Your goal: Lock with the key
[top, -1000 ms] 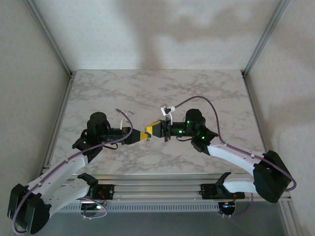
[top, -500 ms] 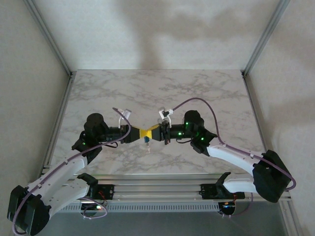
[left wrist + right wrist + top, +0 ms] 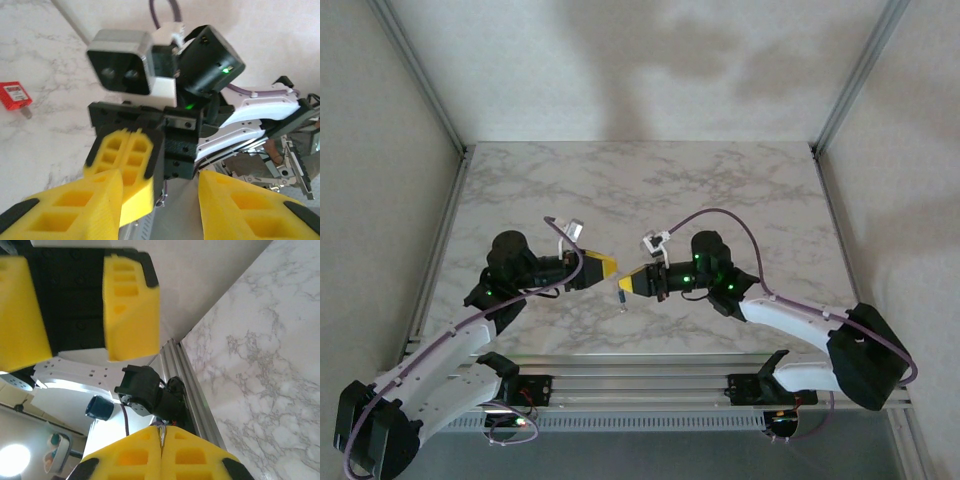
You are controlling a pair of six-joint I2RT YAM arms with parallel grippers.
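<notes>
Currently the two arms meet nose to nose above the near middle of the marble-patterned desk [image 3: 720,190]. The left gripper [image 3: 601,266] has its yellow fingers [image 3: 75,210] spread apart with nothing between them. In the left wrist view they frame the other arm's tip, with a clear gap between the two. The right gripper [image 3: 632,284] faces it from just beside, not touching and slightly nearer the desk's front edge, with its own fingers pressed together.

In the right wrist view a thin sliver of metal pokes out at the seam between those two yellow pads [image 3: 190,457] and is pinched there. As far as can be told it is the key [image 3: 161,432], though the foam hides most of it. From the left wrist view the same closed pair shows as one yellow block with a small metal tip at its lower edge.

A red padlock [image 3: 15,95] lies flat on the desk at the left of that view, clear of both grippers, with a short grey stub sticking out at one end. In the overhead view a tiny object [image 3: 620,297] shows just below the gap between the two grippers. It is too small to tell what it is, or whether it rests on the desk or hangs.
</notes>
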